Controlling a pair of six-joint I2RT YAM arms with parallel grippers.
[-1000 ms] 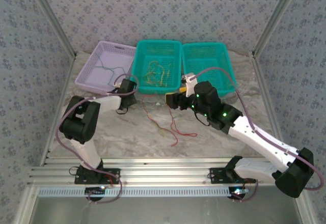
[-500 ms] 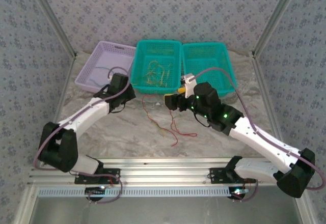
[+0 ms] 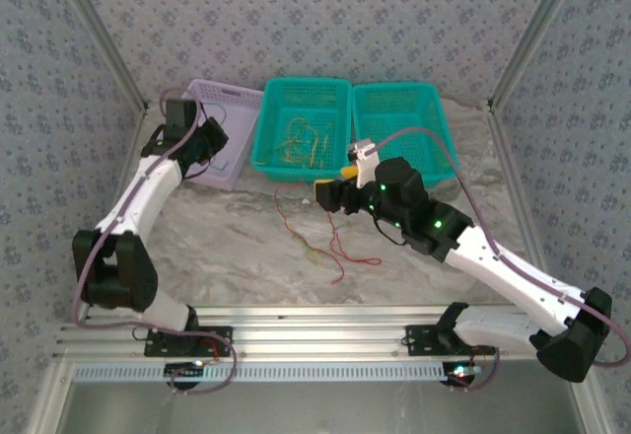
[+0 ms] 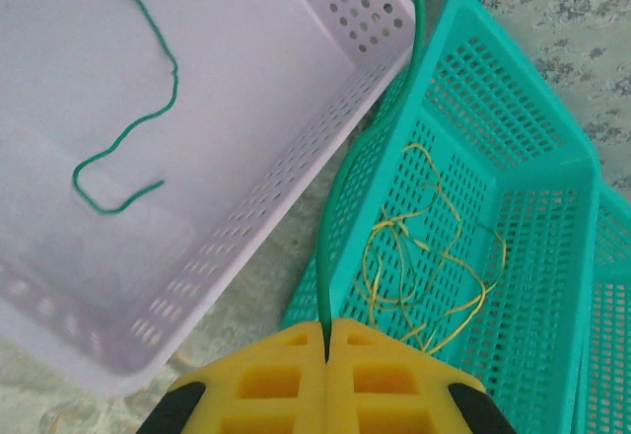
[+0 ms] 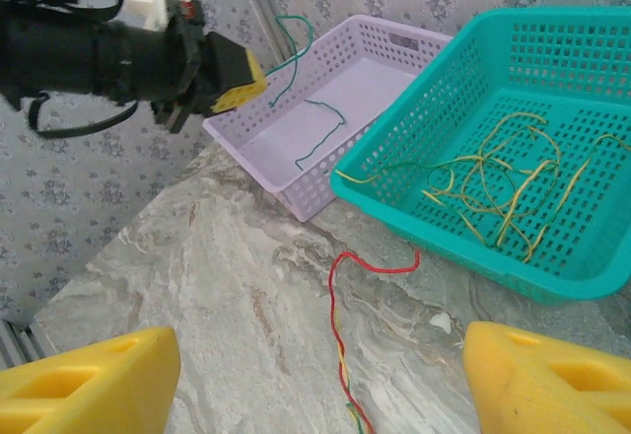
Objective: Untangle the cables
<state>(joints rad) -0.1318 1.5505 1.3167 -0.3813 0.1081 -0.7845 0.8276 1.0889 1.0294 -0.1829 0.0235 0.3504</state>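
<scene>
Yellow cables (image 4: 424, 256) sit sorted in the middle teal basket (image 4: 493, 99), my left gripper (image 4: 326, 340) pinches a green cable (image 4: 325, 276) in closed jaws over the lilac basket (image 4: 296, 158) beside it, and the red tangle (image 5: 338, 340) on the surface in front awaits my right gripper (image 5: 315, 385), jaws spread.

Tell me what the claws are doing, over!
Left claw shut on green cable, near lilac basket. Right claw open over red cable on table. Nothing blocking.

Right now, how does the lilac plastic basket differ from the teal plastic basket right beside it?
The lilac plastic basket holds one loose green wire; the teal plastic basket holds a tangle of yellow wires. The lilac one's floor is solid, the teal one's perforated. Both are rectangular with perforated walls.
</scene>
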